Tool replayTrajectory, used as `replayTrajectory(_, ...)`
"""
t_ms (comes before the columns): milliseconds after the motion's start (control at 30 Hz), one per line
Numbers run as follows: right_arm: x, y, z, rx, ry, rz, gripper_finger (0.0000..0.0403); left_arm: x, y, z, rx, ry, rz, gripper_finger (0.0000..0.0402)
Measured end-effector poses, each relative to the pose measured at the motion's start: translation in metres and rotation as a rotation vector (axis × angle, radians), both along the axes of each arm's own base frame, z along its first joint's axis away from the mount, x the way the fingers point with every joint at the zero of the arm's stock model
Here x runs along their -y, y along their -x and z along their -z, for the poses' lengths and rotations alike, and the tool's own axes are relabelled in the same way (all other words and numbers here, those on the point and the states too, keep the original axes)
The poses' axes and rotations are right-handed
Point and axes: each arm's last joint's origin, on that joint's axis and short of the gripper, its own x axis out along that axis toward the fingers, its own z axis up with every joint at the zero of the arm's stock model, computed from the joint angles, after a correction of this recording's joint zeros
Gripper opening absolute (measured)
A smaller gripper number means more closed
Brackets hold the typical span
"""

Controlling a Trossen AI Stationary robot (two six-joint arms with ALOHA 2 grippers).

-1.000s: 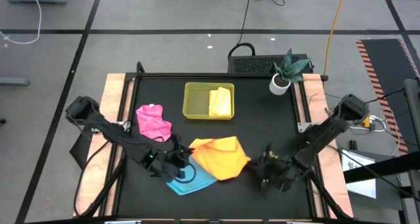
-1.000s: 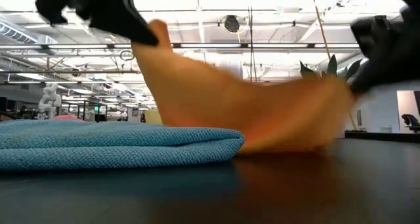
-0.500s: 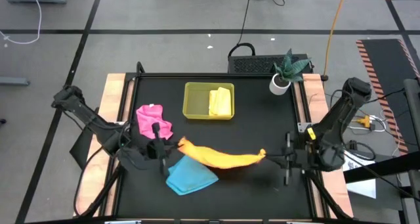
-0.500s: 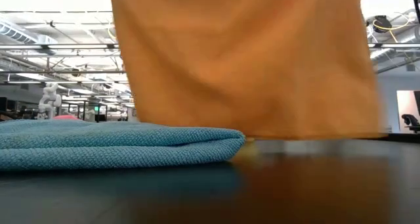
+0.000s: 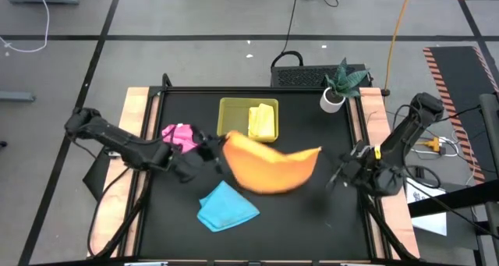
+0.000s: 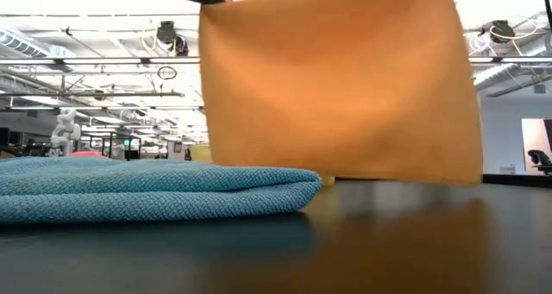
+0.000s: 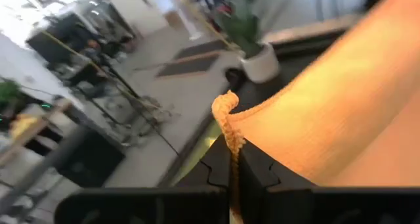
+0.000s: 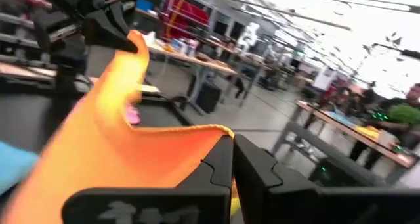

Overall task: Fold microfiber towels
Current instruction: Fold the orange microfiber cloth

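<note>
Two grippers share one load: our left gripper (image 7: 231, 178) has its dark fingers pinched on one corner of the soft orange microfiber towel (image 5: 271, 166), and our right gripper (image 8: 231, 166) is clamped on the opposite corner. The cloth hangs between them above the black table (image 5: 312, 219) as a sagging sheet. Both arms reach inward from the table's sides. Below it lies the folded sky-blue woven towel (image 6: 147, 189). The crumpled pink towel (image 5: 178, 135) sits beside our left arm, and a folded yellow towel (image 5: 262, 122) rests in the shallow yellow-green plastic tray (image 5: 232, 119).
</note>
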Motion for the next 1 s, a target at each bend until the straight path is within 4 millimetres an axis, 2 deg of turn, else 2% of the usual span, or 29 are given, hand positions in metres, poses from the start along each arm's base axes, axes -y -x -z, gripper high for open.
replayTrajectory(100, 0.006, -0.002, -0.004, -0.037, 0.045, 0.031, 0.0, -0.01, -0.007, -0.008, 0.017, -0.056, 0.018, 0.0013)
replayTrajectory(233, 0.007, 0.0, -0.006, -0.07, 0.086, 0.024, 0.0, -0.002, -0.01, -0.009, -0.023, -0.081, 0.246, 0.0005)
replayTrajectory(333, -0.004, 0.006, 0.001, -0.076, 0.101, -0.053, 0.0, 0.009, -0.007, 0.012, -0.084, -0.04, 0.447, 0.0009)
replayTrajectory(433, -0.018, 0.015, 0.021, -0.059, 0.087, -0.241, 0.0, 0.017, 0.001, 0.051, -0.168, 0.063, 0.541, 0.0004)
replayTrajectory(500, -0.024, 0.022, 0.039, -0.029, 0.006, -0.394, 0.0, 0.021, 0.008, 0.077, -0.208, 0.142, 0.543, 0.0005)
replayTrajectory(600, -0.025, 0.029, 0.07, -0.011, -0.21, -0.608, 0.0, 0.025, 0.018, 0.114, -0.222, 0.253, 0.545, 0.0019)
replayTrajectory(733, -0.019, 0.035, 0.103, -0.071, -0.457, -0.773, 0.0, 0.033, 0.022, 0.142, -0.209, 0.363, 0.61, 0.0041)
replayTrajectory(833, -0.014, 0.038, 0.118, -0.11, -0.572, -0.809, 0.0004, 0.04, 0.02, 0.149, -0.227, 0.409, 0.658, 0.0064)
replayTrajectory(1000, -0.015, 0.039, 0.122, -0.151, -0.739, -0.885, 0.0041, 0.045, 0.014, 0.138, -0.191, 0.474, 0.709, 0.0114)
